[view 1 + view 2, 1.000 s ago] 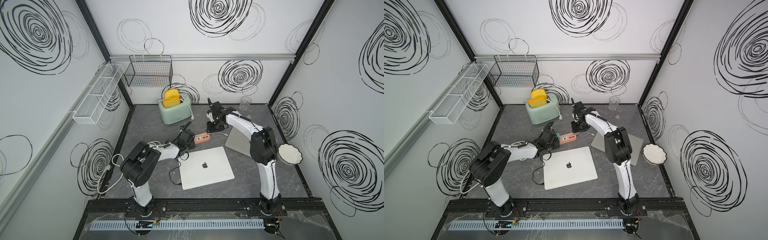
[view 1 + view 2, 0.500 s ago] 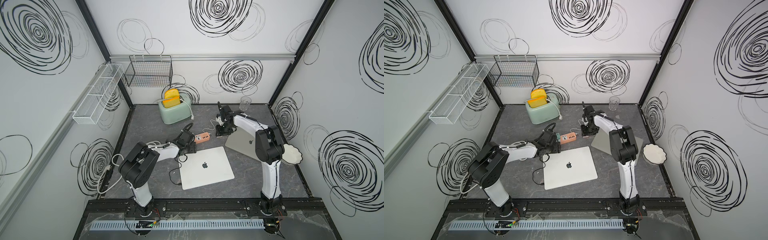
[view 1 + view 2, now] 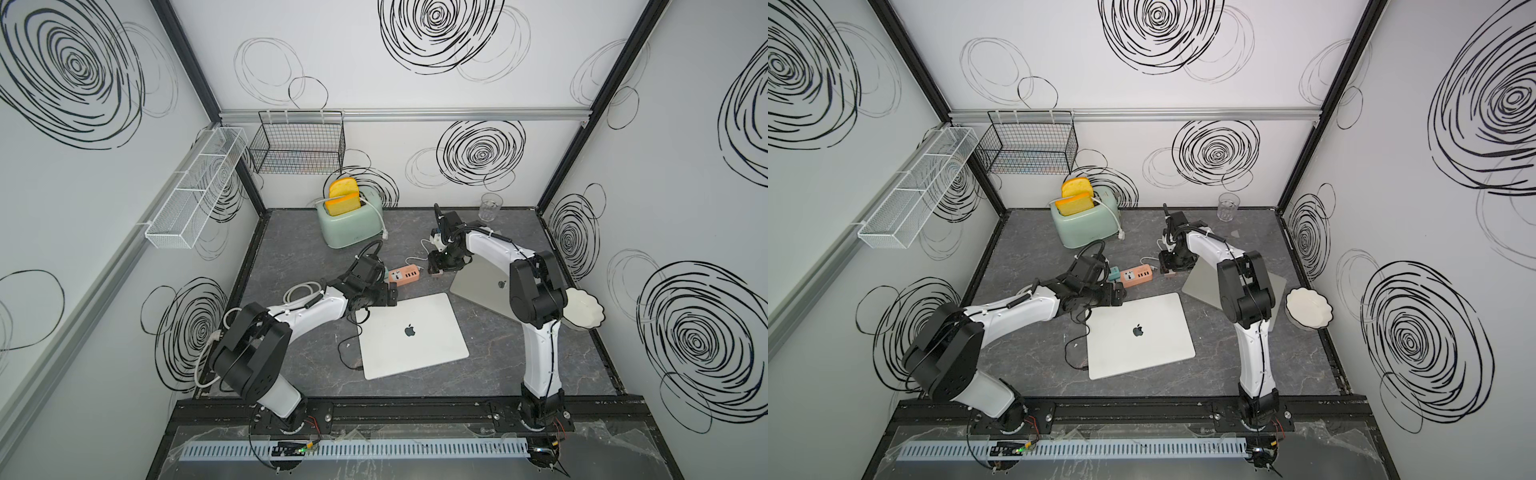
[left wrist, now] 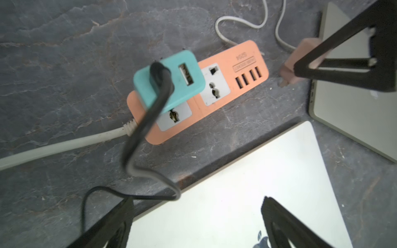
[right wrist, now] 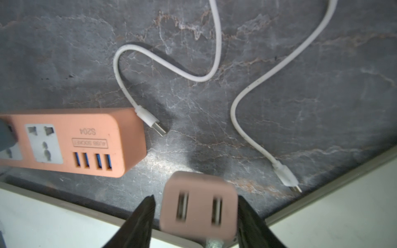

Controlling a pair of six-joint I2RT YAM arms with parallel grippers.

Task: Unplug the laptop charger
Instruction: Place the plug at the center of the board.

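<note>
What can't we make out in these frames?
Right gripper on pink adapter: gripping or loose, adapter blurred, right wrist view.
Teal adapter prongs: hidden under its body, left wrist view.
Black cable's end at white laptop: too small, both top views.
Power strip's white cord: cut off by left wrist frame edge.
</note>
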